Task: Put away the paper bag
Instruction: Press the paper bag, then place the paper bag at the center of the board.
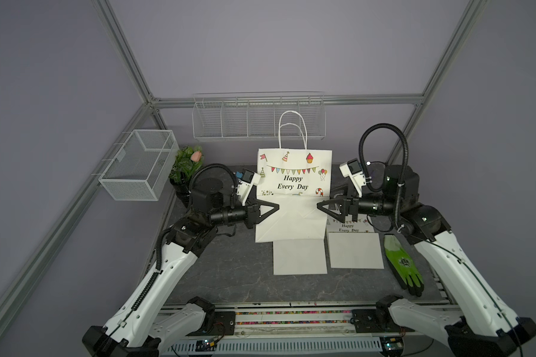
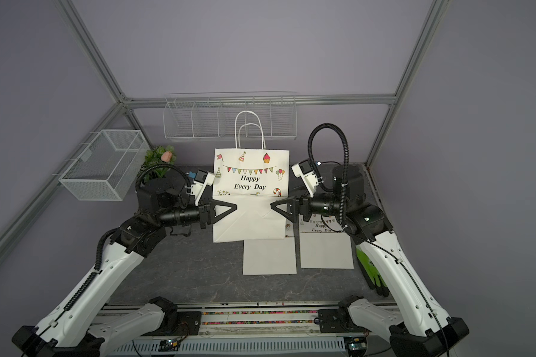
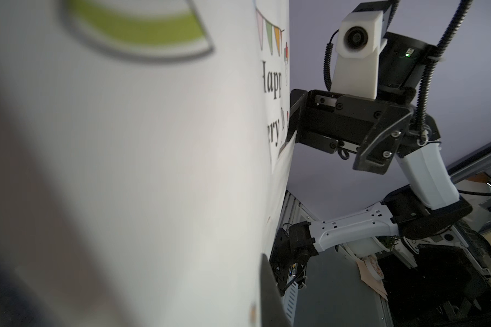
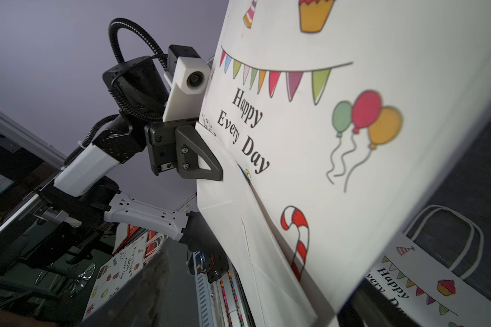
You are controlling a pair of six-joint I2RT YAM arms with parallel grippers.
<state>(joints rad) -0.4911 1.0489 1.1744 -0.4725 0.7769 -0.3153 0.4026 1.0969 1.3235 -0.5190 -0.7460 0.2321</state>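
From my station, the containers I can see are a white wire rack point(image 1: 257, 119) split into compartments on the back wall, a fine mesh basket point(image 1: 138, 163) hooked to the side rail, and a dark pot point(image 1: 181, 188). The pot holds a leafy green plant point(image 1: 184, 163) with one pink bud. The paper bag point(image 1: 294, 182) is held up over the middle of the tabletop point(image 1: 229, 278), between the two grippers and in front of the rack. It is pressed flat. Its upper half stands upright, smooth and white, printed with bunting, a cupcake, balloons and "Happy Every Day". Its plain lower half is creased and angled toward me. Thin looped cord handles point(image 1: 279, 136) rise from its top. The left gripper point(image 1: 276, 206) is clamped on the bag's left edge at the crease. The right gripper point(image 1: 320, 205) sits at the right edge, and in the left wrist view its fingers are spread wide with the paper just beside them. A flat bag point(image 1: 300, 256) lies plain side up on the dark marbled surface. Just beside it, a second flat bag point(image 1: 355, 247) shows a strip of the same print. A green and black knit glove point(image 1: 403, 265) lies next to that one.
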